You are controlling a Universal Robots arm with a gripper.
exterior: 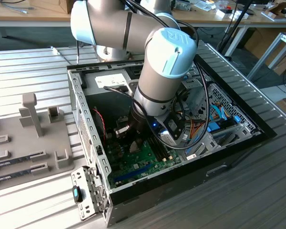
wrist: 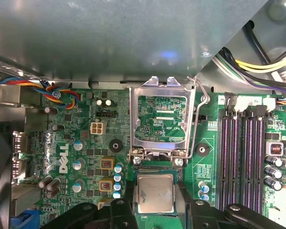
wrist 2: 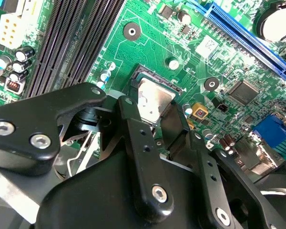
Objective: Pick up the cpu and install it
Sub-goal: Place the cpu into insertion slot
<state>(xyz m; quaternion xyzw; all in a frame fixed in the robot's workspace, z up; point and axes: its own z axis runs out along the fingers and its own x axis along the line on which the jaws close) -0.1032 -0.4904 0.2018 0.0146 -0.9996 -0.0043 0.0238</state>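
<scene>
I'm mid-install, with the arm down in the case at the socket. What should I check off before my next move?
1. The retention frame is swung open: ok.
2. The end effector is shut on the cpu: ok.
3. The cpu sits square with the socket: ok.
4. The cpu lies flat and fully seated: cannot tell.
5. The coloured wires are clear of the socket: ok.
</scene>
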